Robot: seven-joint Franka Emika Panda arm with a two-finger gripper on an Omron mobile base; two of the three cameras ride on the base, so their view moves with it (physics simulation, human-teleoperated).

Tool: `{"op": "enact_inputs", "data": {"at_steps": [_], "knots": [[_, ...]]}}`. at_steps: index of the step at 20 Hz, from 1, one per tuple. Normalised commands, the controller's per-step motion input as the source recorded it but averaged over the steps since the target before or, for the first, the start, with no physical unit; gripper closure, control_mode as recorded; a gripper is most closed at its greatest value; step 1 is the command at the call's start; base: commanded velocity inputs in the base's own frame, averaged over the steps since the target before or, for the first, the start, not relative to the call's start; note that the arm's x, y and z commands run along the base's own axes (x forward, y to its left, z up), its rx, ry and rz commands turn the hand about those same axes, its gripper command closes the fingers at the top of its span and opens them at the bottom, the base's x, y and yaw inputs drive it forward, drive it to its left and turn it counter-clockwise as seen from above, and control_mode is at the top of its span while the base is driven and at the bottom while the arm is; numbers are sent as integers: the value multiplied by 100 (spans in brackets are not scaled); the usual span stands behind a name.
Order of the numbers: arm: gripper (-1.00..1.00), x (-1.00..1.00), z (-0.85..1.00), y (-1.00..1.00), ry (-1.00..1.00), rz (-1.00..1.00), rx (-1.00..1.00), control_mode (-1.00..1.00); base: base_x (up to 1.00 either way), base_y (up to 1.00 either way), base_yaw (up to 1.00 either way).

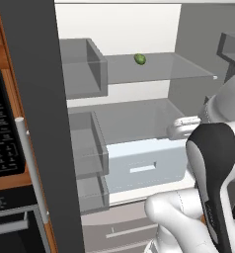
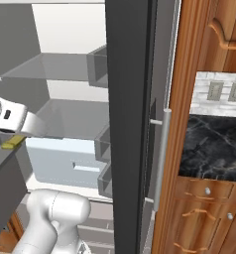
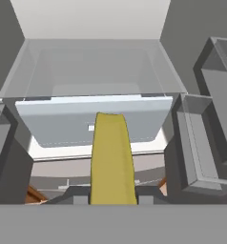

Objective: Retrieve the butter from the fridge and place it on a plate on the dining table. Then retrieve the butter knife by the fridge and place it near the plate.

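The fridge (image 1: 119,29) stands open in front of me, its white interior showing glass shelves and a pale drawer (image 1: 144,165). My gripper (image 3: 113,194) is shut on the butter (image 3: 111,157), a yellow-olive stick that points away from the hand toward the drawer front. From the right base view the butter (image 2: 13,143) shows just under my white hand (image 2: 11,119), in front of the middle shelf. The hand (image 1: 184,127) hangs in front of the middle of the fridge opening. The plate, the dining table and the butter knife are out of view.
A small green fruit (image 1: 139,59) lies on the upper glass shelf. Grey door bins (image 1: 87,143) line the open left door (image 1: 35,99). A black oven (image 1: 3,133) sits left of it. Wooden cabinets (image 2: 209,208) and a dark marble wall counter (image 2: 214,144) are on the right.
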Motion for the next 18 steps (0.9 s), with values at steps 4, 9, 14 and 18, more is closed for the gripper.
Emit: {"op": "enact_inputs", "data": {"at_steps": [4,9,14,18], "knots": [[100,3,0,0,0,0,0,-100,0,0,0],[100,0,0,0,0,0,0,-100,0,0,0],[100,0,0,0,0,0,0,100,-22,0,0],[100,0,0,0,0,0,0,100,-71,0,0]]}}
